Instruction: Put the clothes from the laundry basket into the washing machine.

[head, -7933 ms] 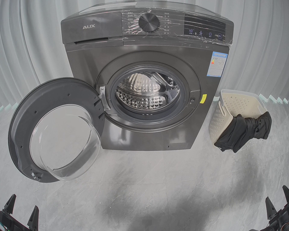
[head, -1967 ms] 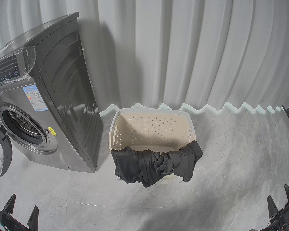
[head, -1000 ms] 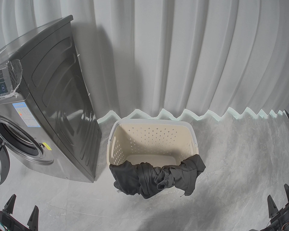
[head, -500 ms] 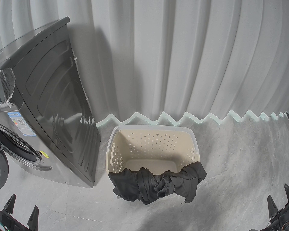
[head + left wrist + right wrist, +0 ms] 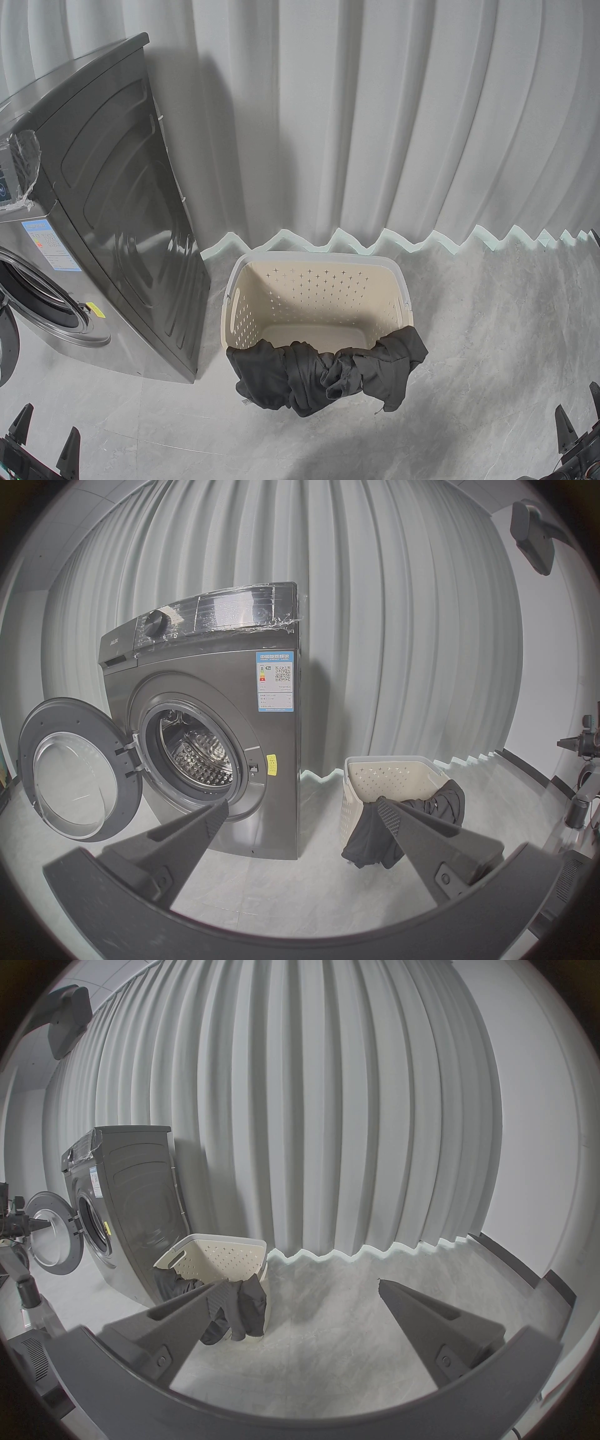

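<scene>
A cream laundry basket (image 5: 315, 257) stands on the floor to the right of the grey washing machine (image 5: 112, 219). Dark clothes (image 5: 325, 375) hang bunched over the basket's near rim. The left wrist view shows the machine's round door (image 5: 75, 767) swung wide and the steel drum (image 5: 194, 755) bare, with the basket (image 5: 387, 774) and the clothes (image 5: 400, 830) beside it. My left gripper (image 5: 45, 434) is low at the near left and open, holding nothing. At the near right my right gripper (image 5: 578, 419) is open too, well short of the clothes (image 5: 240, 1307).
A white pleated curtain (image 5: 375, 125) hangs close behind the basket and the machine. Grey floor (image 5: 500, 325) stretches to the right of the basket and in front of it. A wall with dark skirting (image 5: 519, 1266) bounds the room farther right.
The head camera has swung from the washing machine's front to the basket, with only a slight shift in the last second. Basket and clothes kept their places; both open grippers were carried along level with the turn.
</scene>
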`<state>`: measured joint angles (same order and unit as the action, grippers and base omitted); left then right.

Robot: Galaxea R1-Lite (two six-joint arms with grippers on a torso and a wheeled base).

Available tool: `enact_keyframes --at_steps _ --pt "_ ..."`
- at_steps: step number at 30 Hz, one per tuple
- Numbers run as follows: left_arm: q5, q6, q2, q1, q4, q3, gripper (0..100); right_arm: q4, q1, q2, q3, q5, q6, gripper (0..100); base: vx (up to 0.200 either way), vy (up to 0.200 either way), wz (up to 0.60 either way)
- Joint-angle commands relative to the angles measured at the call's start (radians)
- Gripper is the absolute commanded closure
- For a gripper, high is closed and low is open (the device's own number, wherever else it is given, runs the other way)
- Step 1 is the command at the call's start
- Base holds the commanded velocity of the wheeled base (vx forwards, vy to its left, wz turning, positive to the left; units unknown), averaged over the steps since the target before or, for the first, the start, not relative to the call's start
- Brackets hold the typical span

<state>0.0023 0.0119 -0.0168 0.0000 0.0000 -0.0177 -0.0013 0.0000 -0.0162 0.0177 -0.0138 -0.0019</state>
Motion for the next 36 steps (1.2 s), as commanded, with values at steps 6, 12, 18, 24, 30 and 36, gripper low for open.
enact_keyframes --at_steps 6,12,18,24,30,36 --pt "0.001 0.003 0.015 0.000 -0.002 0.016 0 0.001 0.000 0.015 -0.018 0.000 0.003 0 0.000 0.000 0.00" --pt "-0.002 0.003 0.015 0.000 -0.002 0.016 0 -0.039 0.005 -0.008 0.140 -0.017 0.002 0 0.000 0.000 0.00" --pt "-0.001 0.000 0.015 0.000 -0.002 0.016 0 -0.025 0.048 -0.324 0.245 -0.087 0.003 0 0.000 0.000 0.00" --pt "-0.001 0.003 0.015 -0.002 -0.002 0.016 0 -0.062 0.092 -0.666 0.266 -0.110 0.003 0 0.000 0.000 0.00" --pt "-0.002 0.003 0.015 0.000 -0.002 0.016 0 -0.261 0.163 -0.966 0.304 -0.121 0.079 0 0.000 0.000 0.00" --pt "-0.002 0.003 0.015 0.000 -0.002 0.016 0 -0.312 0.239 -1.087 0.318 -0.101 0.094 0 0.000 0.000 0.00"
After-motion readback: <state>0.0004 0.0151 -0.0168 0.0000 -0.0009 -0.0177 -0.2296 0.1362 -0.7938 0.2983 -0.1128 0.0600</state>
